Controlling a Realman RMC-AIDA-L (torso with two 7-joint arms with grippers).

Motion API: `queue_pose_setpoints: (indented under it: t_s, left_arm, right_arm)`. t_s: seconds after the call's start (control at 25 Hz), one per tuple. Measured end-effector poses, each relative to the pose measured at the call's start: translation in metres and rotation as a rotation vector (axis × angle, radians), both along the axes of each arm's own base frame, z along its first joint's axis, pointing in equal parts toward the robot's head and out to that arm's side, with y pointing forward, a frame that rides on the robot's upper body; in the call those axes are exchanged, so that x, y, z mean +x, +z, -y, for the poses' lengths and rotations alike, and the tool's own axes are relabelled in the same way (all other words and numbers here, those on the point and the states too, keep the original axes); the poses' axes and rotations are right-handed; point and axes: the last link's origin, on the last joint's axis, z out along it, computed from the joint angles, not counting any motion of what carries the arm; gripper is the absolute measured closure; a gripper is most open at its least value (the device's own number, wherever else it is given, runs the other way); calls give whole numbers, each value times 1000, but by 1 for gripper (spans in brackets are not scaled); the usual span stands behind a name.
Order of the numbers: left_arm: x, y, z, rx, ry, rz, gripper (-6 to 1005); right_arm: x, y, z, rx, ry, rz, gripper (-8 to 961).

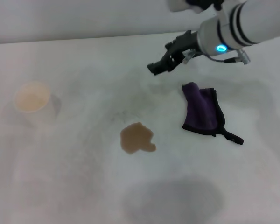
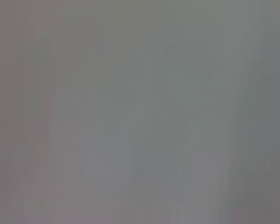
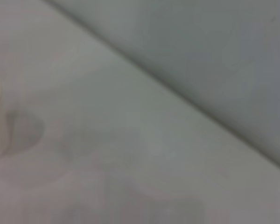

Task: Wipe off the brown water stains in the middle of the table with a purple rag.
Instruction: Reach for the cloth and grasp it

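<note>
Small dark purple soft rag [image 1: 203, 110] with black edging lies crumpled right of centre in the head view, its thin black loop tail trailing toward lower right. Judged light, limp, easily bunched; best taken at the raised fold in its upper part, not by the tail.

Light-brown irregular water stain [image 1: 136, 138] sits centre frame, well apart from the rag, lower left of it.

Right end effector [image 1: 159, 66] hangs upper centre, above and left of the rag, holding nothing; whether its fingers are apart, cannot tell. Left arm unseen.

Wide white matte table [image 1: 74, 186]: bare between rag and stain. White paper cup [image 1: 32, 100] stands far left, well away from a wiping path.
</note>
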Motion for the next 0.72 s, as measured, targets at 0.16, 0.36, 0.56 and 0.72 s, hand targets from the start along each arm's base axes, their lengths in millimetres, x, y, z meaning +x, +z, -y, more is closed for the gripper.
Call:
queue_pose_setpoints:
  t_s: [0.16,0.36,0.56,0.72]
  left_arm:
    - [-9,15,1,98,55,21,120]
    - [-9,22,-5,122,54,12,119]
    - [-8,21,-7,102,41,1,122]
    - [-8,14,-7,53,40,-11,124]
  right_arm:
    - [-10,-6,18,-12,-58,79,138]
    - [-2,-10,39,-35,-197,107,154]
    - [24,-10,47,-34,-370,112,170]
    - [35,-10,49,-19,-424,110,182]
